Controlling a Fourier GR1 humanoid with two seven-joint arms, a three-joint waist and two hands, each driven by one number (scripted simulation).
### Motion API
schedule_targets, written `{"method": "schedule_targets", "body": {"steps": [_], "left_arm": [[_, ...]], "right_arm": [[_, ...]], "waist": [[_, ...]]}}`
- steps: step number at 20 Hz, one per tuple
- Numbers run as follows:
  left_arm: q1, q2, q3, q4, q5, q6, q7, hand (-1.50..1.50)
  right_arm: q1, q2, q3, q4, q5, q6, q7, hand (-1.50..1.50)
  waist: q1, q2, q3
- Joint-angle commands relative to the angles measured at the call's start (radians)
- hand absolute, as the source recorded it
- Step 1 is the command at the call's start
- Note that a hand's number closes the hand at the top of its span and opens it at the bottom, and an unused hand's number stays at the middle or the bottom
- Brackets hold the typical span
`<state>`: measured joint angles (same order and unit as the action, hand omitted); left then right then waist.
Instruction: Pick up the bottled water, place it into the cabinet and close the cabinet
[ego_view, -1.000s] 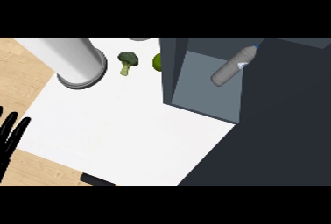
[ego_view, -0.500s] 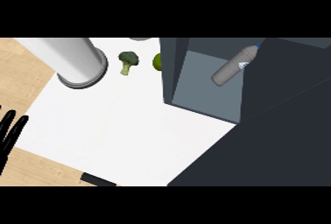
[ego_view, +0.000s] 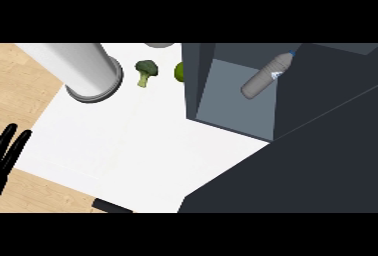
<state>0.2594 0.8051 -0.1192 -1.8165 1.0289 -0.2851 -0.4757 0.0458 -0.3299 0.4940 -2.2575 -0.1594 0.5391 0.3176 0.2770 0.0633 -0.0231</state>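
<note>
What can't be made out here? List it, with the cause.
- Right hand: in no part of the head view.
- Left hand: only straight fingers show; the left edge cuts off the rest.
- Green item beside the broccoli: mostly hidden by the cabinet wall.
- Bottled water: its cap end sits behind the dark door.

No readable text, labels or numbers on anything in view.

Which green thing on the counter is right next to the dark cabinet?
The round green fruit, half hidden behind the cabinet's edge. The broccoli, which has a stalk, lies apart, further left on the white counter.
</note>
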Motion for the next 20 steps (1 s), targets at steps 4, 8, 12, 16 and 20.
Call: {"method": "schedule_targets", "body": {"steps": [4, 8, 12, 16, 20], "left_arm": [[0.002, 0.007, 0.003, 0.015, 0.007, -0.010, 0.011, -1.50], [0.014, 0.000, 0.002, 0.030, 0.016, -0.018, 0.011, -1.50], [0.022, -0.022, 0.002, 0.049, 0.008, -0.006, -0.006, -1.50], [0.025, -0.009, 0.026, 0.062, 0.024, -0.027, -0.006, -1.50], [0.019, -0.016, 0.036, 0.064, 0.028, -0.029, -0.014, -1.50]], "right_arm": [[-0.215, 0.142, -0.021, 0.224, 0.004, -0.110, 0.157, 1.50], [-0.351, 0.207, -0.063, 0.347, -0.018, -0.132, 0.203, 1.50], [-0.517, 0.314, -0.149, 0.463, 0.062, -0.261, 0.226, 1.50], [-0.662, 0.327, -0.214, 0.629, 0.109, -0.398, 0.224, 1.50], [-0.829, 0.329, -0.276, 0.798, 0.111, -0.503, 0.205, 1.50]], "waist": [[-0.007, -0.009, 0.007], [-0.017, -0.013, 0.010], [-0.047, -0.025, 0.012], [-0.060, -0.025, 0.016], [-0.053, -0.020, 0.018]]}}
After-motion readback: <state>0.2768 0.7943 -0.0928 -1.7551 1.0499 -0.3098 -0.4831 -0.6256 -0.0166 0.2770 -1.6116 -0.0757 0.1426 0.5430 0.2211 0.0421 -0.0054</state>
